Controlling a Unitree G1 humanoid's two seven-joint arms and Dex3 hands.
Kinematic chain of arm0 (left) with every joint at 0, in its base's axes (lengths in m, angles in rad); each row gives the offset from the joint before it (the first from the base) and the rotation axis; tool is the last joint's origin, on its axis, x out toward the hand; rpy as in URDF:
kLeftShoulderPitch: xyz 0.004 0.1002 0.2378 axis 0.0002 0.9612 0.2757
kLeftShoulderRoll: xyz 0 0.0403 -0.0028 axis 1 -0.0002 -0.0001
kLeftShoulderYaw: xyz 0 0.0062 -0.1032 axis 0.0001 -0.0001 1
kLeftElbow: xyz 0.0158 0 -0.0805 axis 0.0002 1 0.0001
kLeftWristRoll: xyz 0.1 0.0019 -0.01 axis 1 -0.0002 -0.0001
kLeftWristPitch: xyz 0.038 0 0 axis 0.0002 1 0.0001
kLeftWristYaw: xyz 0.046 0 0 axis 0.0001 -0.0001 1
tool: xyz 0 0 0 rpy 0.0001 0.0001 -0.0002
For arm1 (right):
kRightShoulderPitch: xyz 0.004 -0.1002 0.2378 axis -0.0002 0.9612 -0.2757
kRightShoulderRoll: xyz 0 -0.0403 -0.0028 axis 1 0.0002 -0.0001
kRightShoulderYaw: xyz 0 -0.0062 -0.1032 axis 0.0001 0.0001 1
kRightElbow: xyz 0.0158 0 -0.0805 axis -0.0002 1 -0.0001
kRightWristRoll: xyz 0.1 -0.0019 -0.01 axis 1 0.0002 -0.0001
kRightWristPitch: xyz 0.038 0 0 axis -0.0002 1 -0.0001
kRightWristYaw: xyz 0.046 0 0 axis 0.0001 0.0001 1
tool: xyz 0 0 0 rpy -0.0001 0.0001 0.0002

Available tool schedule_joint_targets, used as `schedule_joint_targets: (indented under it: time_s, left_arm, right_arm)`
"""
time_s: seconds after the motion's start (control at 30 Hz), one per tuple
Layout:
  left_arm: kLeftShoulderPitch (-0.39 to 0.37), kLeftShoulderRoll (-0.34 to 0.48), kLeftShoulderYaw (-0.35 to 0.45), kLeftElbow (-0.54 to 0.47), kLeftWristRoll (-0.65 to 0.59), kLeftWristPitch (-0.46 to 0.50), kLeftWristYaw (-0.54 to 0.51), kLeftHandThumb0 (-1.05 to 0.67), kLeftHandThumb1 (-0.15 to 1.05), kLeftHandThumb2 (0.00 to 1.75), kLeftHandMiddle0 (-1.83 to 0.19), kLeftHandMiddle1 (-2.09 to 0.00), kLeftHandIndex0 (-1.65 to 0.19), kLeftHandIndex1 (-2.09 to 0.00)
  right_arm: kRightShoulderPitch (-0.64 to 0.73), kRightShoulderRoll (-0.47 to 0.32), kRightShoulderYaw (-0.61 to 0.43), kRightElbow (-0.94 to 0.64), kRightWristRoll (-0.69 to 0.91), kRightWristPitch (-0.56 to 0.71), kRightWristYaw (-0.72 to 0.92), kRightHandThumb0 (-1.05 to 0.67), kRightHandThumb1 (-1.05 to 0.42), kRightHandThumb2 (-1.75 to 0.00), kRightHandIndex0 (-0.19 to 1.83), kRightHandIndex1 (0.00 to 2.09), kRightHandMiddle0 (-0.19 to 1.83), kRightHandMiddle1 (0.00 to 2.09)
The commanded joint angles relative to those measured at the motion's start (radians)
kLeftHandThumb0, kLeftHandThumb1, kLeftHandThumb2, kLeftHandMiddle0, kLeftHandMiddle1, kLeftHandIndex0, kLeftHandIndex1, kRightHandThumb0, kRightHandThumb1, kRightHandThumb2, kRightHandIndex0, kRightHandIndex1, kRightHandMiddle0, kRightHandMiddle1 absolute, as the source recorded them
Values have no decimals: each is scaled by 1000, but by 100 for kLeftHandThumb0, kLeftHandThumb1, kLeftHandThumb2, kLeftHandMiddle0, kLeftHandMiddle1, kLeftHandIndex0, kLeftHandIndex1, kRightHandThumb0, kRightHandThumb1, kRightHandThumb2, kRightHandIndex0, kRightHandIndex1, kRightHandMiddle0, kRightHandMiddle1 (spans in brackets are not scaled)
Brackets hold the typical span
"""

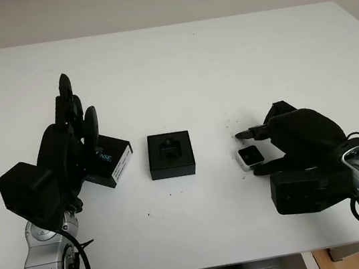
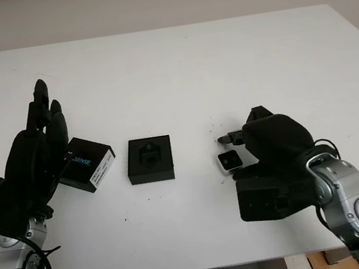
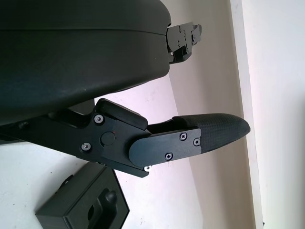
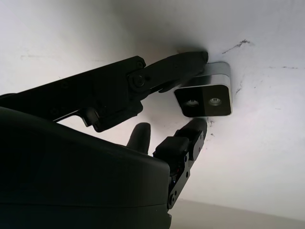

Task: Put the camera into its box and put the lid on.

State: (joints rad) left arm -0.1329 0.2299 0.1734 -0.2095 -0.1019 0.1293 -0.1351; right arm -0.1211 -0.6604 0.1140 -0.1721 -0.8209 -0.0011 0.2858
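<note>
White table spans the scene, pale wall behind its far edge. Right hand at near right closes its fingers around the camera, a small silver block with a dark two-lens face, on the tabletop. Centre: black box, open, moulded insert. Left hand is raised, open, partly hiding the black lid, its label cut off.

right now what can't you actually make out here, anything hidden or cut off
- Camera: the right hand closes around it on the table; whether it is lifted is unclear, and the fingers hide its near side in the eye views.
- Lid: the open left hand covers one end; its label is too small to read.
- Box: cut off by the left wrist view's edge.
</note>
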Motion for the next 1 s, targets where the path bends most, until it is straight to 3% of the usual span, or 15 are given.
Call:
schedule_joint_targets:
  time_s: [0.0, 0.13, 0.23, 0.4, 0.97]
  left_arm:
    - [0, 3, 2, -12, -4, 0, -1, -81, 105, 62, 19, 0, 19, 0]
    - [-3, 8, 4, -5, -4, -10, -9, -80, 105, 63, 19, 0, 19, 0]
    - [-6, 9, 3, -5, 0, -10, -9, -80, 105, 64, 19, 0, 19, 0]
    - [-12, 6, 5, -15, -1, 10, -1, -80, 105, 63, 19, 0, 19, 0]
    - [-14, 6, 2, -25, 6, 21, 6, -76, 105, 64, 19, 0, 19, 0]
  right_arm:
    - [8, -4, 13, 33, -14, -20, -38, -43, -91, -5, -14, 188, 46, 87]
    - [1, -1, 19, 76, -25, -71, -146, -41, -94, -6, -5, 207, 43, 134]
    - [-7, -8, 26, 98, -40, -94, -191, -40, -94, -5, 3, 209, 43, 148]
    - [-16, -22, 34, 124, -75, -131, -258, -40, -91, -5, 16, 209, 47, 145]
    - [-42, -5, 16, 182, 70, -136, -172, -41, -93, -6, 9, 202, 45, 144]
